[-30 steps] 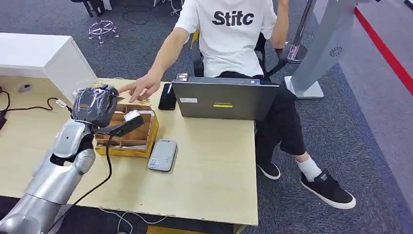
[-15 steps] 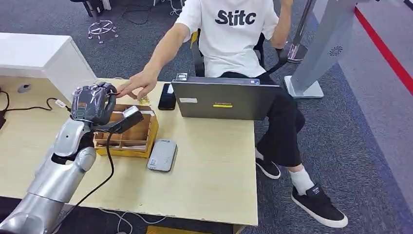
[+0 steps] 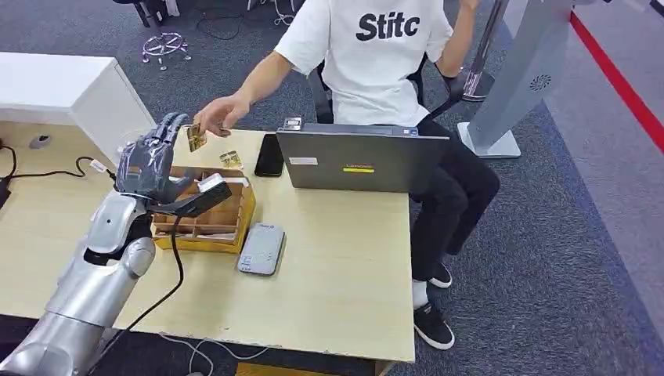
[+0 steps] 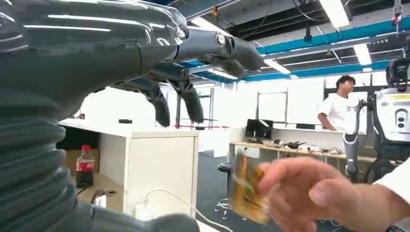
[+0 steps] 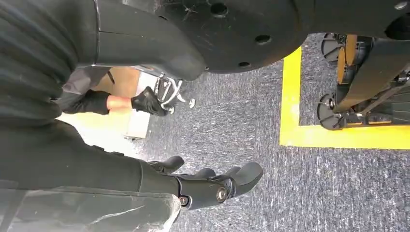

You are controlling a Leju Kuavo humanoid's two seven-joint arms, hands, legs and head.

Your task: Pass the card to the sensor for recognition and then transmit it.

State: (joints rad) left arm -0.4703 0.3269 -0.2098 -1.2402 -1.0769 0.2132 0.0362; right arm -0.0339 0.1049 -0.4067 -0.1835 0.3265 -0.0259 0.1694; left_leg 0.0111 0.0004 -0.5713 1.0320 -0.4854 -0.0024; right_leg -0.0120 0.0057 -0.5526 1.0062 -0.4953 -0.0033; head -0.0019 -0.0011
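Card point(image 3: 196, 139): gold-coloured, pinched in the seated person's hand point(image 3: 221, 114) above the far left part of the desk, just beside the fingertips of the robot's left hand point(image 3: 150, 164) without visible contact. In the left wrist view the card point(image 4: 247, 192) is blurred and its print cannot be read. The left hand is raised over the wooden organiser box point(image 3: 205, 210), fingers spread apart and holding nothing. A second small gold card point(image 3: 230, 159) lies on the desk beyond the box. The grey card reader point(image 3: 261, 248) lies flat just right of the box.

Surface: a light wood desk point(image 3: 344, 274) carrying an open laptop point(image 3: 362, 160) and a black phone point(image 3: 269, 155); a white cabinet point(image 3: 70, 92) stands at the far left. The floor is grey carpet with a red stripe at the far right.

The right hand point(image 5: 208, 186) hangs over carpet beside a yellow floor line, fingers loosely apart, empty. The person's head is cut off by the frame.
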